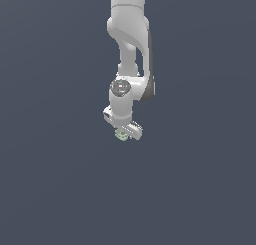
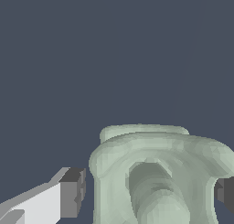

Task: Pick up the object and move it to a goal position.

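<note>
The object (image 1: pixel 121 135) is a tiny pale green knobbly piece sitting at the tip of my white gripper (image 1: pixel 126 133), which hangs below the arm in the middle of the exterior view. In the wrist view the object (image 2: pixel 160 173) looms large, with a lobed rim and a hollow centre, and lies between the two dark finger pads (image 2: pixel 73 193) of the gripper (image 2: pixel 148 195). The jaws stand closed in on its two sides. The underside of the object is out of the picture.
The white arm (image 1: pixel 129 44) comes down from the top of the exterior view. Around it there is only a uniform dark grey-blue ground (image 1: pixel 50 189), with no edge or other object showing.
</note>
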Controlling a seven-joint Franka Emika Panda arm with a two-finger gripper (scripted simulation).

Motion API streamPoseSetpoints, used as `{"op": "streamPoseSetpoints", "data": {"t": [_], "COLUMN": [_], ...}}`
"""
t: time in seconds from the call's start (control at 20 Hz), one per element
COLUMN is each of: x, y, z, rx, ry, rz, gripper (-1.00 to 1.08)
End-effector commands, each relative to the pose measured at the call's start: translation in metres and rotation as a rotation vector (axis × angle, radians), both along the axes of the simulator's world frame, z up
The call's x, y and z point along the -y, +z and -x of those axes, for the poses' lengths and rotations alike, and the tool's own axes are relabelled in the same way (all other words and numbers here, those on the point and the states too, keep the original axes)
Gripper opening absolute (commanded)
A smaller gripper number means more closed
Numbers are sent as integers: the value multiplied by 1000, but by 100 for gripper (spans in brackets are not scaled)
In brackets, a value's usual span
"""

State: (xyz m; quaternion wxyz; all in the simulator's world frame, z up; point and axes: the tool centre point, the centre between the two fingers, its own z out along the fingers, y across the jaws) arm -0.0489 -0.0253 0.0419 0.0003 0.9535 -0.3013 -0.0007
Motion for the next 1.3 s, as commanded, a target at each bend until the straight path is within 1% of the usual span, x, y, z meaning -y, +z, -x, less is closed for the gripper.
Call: {"op": "streamPoseSetpoints", "data": {"t": [0.0,0.05,0.75,1.0,1.25], "x": [0,0,-2,-8,-20], "y": [-2,-2,3,22,54], "z": [-1,-1,-3,-8,-18], "rx": [1,1,3,2,2], "ry": [0,0,0,0,0], "rz": [0,0,0,0,0], "gripper": [100,-100,-100,-100,-100]}}
